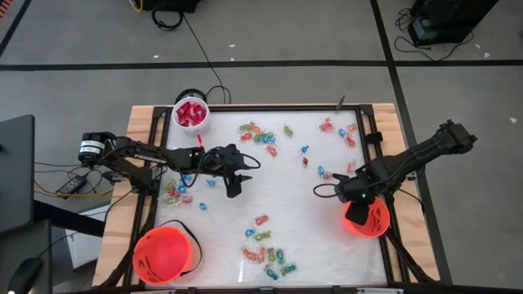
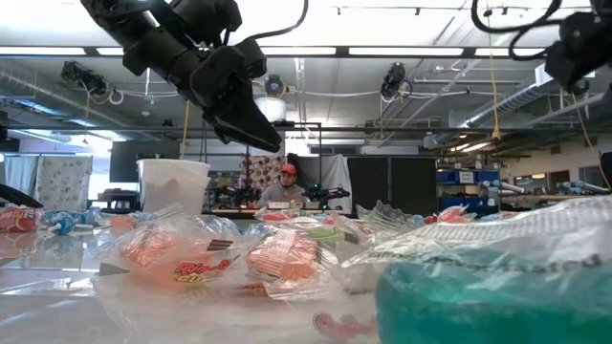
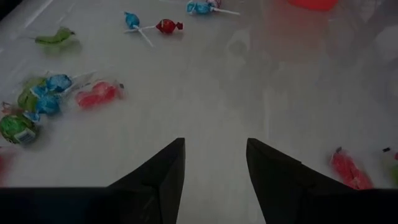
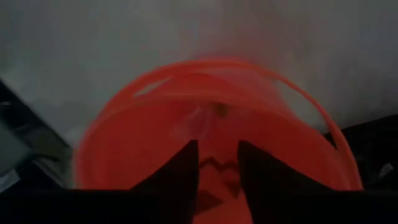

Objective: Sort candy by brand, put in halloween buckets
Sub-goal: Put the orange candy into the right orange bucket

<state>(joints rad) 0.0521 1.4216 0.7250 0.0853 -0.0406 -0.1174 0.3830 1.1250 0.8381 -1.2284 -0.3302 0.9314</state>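
Observation:
My left gripper [image 1: 234,184] [image 3: 214,149] hangs open above bare table left of centre, with nothing between its fingers. My right gripper [image 1: 357,211] [image 4: 217,158] points down over the mouth of an orange halloween bucket [image 1: 368,220] [image 4: 211,124] at the near right, its fingers apart and empty. A second orange bucket [image 1: 166,255] stands at the near left. A white bucket [image 1: 191,113] holding red candy stands at the far left. Wrapped candy lies loose on the table: a far cluster [image 1: 257,135], a far-right one [image 1: 339,131], a near one [image 1: 270,257], and some by the left arm [image 1: 176,192].
Lollipops [image 3: 155,26] and green and blue sweets [image 3: 37,102] lie ahead of the left gripper, and a red piece [image 3: 348,169] lies beside it. Black frame rails [image 1: 377,135] border the table. A person [image 2: 287,186] sits in the room beyond.

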